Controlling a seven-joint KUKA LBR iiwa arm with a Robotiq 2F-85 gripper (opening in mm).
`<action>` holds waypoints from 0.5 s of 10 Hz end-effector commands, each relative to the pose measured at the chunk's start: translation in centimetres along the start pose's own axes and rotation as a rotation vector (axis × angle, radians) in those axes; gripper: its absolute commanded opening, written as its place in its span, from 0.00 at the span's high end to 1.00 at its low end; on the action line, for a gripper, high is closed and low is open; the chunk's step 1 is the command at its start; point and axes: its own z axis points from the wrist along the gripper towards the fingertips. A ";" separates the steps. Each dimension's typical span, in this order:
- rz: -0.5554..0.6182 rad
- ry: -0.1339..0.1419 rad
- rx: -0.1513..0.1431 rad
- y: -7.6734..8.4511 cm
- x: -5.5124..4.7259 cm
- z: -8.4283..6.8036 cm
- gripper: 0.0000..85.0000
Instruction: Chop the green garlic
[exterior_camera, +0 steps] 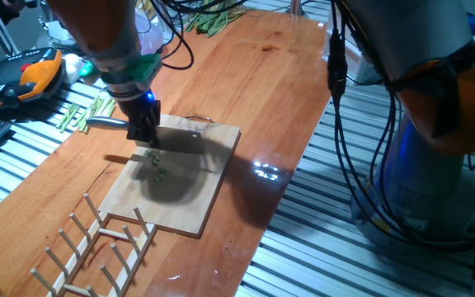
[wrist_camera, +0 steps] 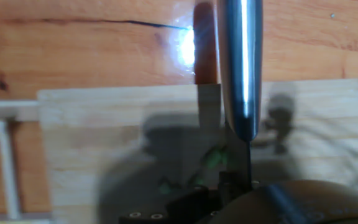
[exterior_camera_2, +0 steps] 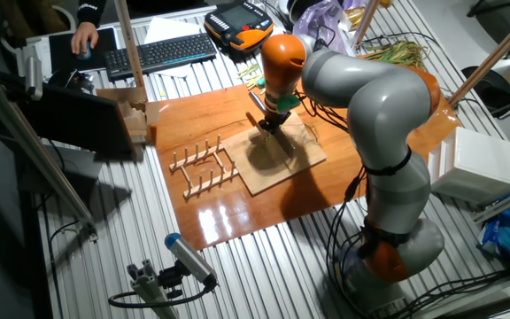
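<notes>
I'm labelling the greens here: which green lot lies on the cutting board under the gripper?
The tiny green garlic bits, just below the gripper. The pale stalk sections lie off the board, and the long leafy stalks lie at the far end.

The counter (exterior_camera: 270, 74) is seen to be of reddish wood, varnished to a gloss, with lamp glare reflected on it and a dark crack shown in the hand view. The cutting board (exterior_camera: 213, 181) is made of paler wood, matt and unvarnished, with a faint grain. The knife handle (wrist_camera: 240, 62) is formed of smooth polished metal, on which a bright streak is reflected. The rack (exterior_camera: 97, 243) is built of bare light wooden dowels. The arm (exterior_camera_2: 370, 97) is covered in smooth grey and orange shells with a slight sheen. Ribbed, dull metal rails (exterior_camera: 320, 247) are seen around the counter.
</notes>
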 end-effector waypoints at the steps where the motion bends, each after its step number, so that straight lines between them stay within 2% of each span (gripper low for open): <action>1: 0.025 0.009 -0.009 1.1 -0.1 -0.7 1.00; 2: 0.055 0.012 -0.011 2.4 -0.2 -1.6 1.00; 4: 0.143 0.005 -0.008 6.5 0.0 -3.5 1.00; 5: 0.187 0.006 0.003 8.7 0.0 -4.4 1.00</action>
